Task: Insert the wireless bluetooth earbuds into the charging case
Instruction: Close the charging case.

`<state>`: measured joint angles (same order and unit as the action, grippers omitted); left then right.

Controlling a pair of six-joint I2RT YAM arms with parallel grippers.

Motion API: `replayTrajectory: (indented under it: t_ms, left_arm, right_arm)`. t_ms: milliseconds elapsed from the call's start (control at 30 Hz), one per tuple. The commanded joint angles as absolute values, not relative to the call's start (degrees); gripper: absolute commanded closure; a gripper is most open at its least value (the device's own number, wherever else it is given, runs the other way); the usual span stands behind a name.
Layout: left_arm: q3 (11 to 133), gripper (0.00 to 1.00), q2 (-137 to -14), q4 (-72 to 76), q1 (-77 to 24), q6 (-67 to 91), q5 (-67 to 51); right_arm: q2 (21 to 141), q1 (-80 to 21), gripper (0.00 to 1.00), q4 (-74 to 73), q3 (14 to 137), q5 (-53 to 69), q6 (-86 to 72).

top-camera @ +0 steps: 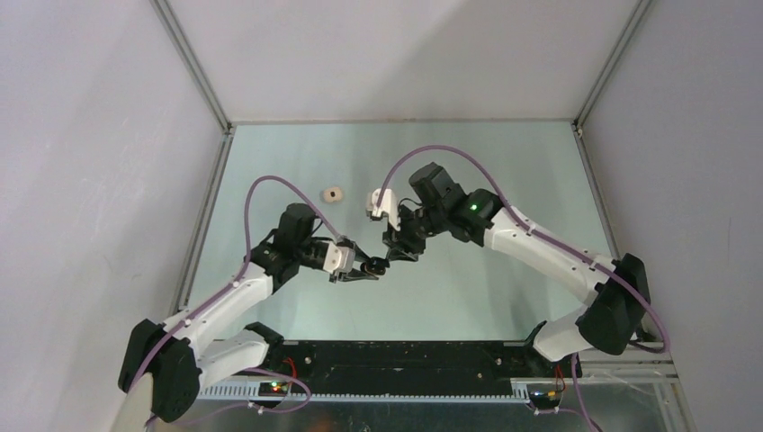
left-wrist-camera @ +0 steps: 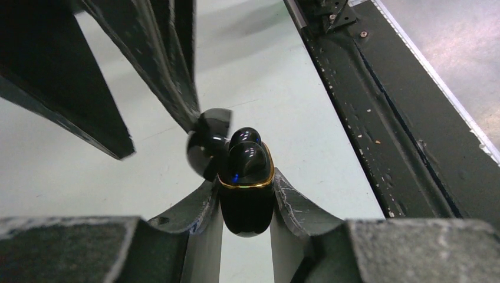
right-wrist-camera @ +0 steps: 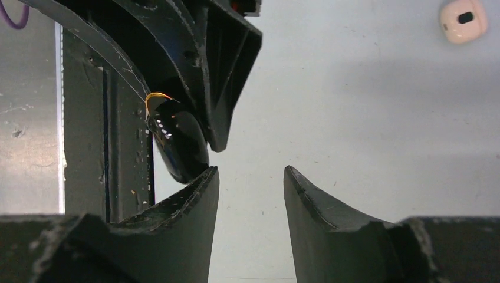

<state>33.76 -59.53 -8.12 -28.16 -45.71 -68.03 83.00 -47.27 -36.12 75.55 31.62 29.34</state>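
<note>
Left claw [left-wrist-camera: 244, 184] clenched on the glossy black gold-rimmed charging case [left-wrist-camera: 246, 215]. Its domed lid [left-wrist-camera: 206, 141] is flipped open, tilted to the left in the left wrist view. Two black earbuds [left-wrist-camera: 247, 158] sit in the case. Right claw [right-wrist-camera: 250, 177] released, gap empty, fingertip just beside the case. Small cream-white rounded piece with a dark slot [right-wrist-camera: 463, 20] lies on the pale green tabletop [right-wrist-camera: 365, 118], well apart.

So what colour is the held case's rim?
Gold rim on black case, best in left wrist view.

Tiny cream case [top-camera: 334, 192], details indistinct
</note>
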Motion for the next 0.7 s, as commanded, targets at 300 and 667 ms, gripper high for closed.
replayTrajectory:
  t_ms: [300, 667]
  left_arm:
    - [34.98, 0.99, -56.82, -9.52, -28.67, -49.58, -67.84]
    - [34.36, 0.99, -57.8, -7.95, -28.74, -48.61, -67.75]
  right_arm:
    - [84.1, -49.85, 0.5, -32.93, 75.49, 25.97, 28.42]
    - [79.78, -48.57, 0.5, -34.24, 74.97, 32.19, 29.02]
